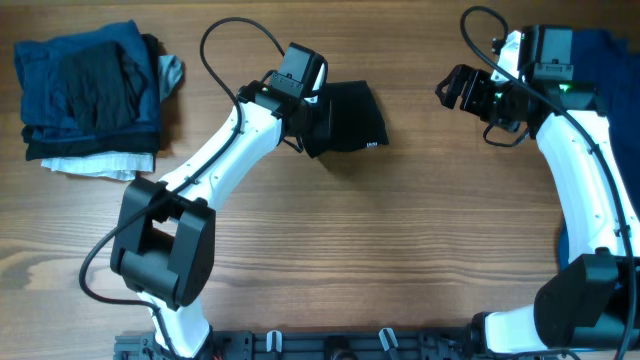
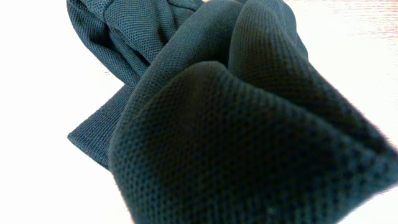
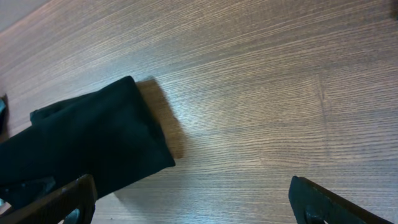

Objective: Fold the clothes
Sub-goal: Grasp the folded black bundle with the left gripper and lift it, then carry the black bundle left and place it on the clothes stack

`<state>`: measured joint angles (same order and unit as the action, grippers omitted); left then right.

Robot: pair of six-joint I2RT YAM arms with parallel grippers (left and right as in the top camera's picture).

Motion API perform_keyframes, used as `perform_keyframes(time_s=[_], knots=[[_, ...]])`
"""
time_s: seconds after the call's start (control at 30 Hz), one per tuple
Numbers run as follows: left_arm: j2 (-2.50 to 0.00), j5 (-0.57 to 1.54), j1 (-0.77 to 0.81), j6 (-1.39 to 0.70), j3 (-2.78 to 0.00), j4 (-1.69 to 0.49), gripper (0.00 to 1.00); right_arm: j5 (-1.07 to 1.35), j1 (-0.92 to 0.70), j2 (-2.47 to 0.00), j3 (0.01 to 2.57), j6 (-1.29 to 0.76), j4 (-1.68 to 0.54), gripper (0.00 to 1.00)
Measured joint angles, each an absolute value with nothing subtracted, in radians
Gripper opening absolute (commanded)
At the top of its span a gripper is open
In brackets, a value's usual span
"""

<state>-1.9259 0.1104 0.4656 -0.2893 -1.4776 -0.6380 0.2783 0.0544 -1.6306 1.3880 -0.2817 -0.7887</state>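
- At the middle of the bench [image 1: 400,240], we see the folded black T-shirt [image 1: 350,115]; the left jaws, hidden under their camera, are clamped on its bunched edge.
- The right jaws gape wide, empty.
- Blue cloth [image 1: 605,45] behind the right arm [image 1: 590,170] is cut off.

Near half: brown wooden table [image 1: 400,240] bare between the arms.
Far left: stack of folded blue, black and white clothes [image 1: 90,100].
Far middle: folded black cloth garment [image 1: 350,115] under the left arm [image 1: 225,150].
Far right: royal-blue cloth [image 1: 612,58] beside the right arm [image 1: 585,170].
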Motion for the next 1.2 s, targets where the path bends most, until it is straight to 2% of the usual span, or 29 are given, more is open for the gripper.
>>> perform_keyframes(time_s=[0.67,1.2], knots=[[-1.926,0.094,0.466,-0.291,-1.478,-0.637,0.04,0.278,0.054,-1.631,1.388,-0.282,-0.789,1.00],[-1.837,0.086,0.367,-0.313,-1.478,-0.434,0.04,0.278,0.054,-1.631,1.388,-0.282,-0.788,1.00]])
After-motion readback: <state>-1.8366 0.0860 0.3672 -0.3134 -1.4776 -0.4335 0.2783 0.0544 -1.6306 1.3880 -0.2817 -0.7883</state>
